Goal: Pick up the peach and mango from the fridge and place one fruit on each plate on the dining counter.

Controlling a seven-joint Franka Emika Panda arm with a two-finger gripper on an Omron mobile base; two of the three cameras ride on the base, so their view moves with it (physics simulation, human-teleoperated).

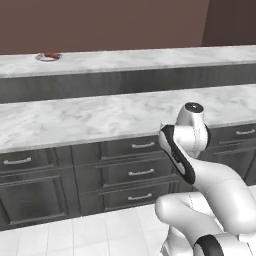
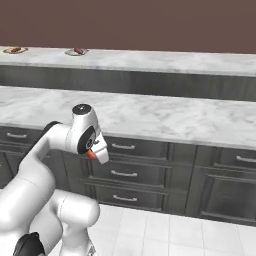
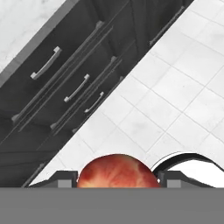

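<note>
Left base view: arm folded low before dark drawer cabinets [image 1: 130, 172]; far beyond, on the dining counter [image 1: 150, 59], a white plate [image 1: 48, 57] with something red on it. Right base view: gripper [image 2: 93, 155] tucked under the wrist, a red fruit [image 2: 91, 155] peeking out between the fingers; two plates [image 2: 76, 51] well apart from them on the far counter. Hand view: fingers [image 3: 61, 180] pinching the red-orange fruit between them, drawer fronts and white floor tiles [image 3: 175, 87] beyond.

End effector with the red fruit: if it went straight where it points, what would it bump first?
Probably the white tiled floor before the dark drawers; the end effector, gripping the fruit, points down there. Depth is unclear.
</note>
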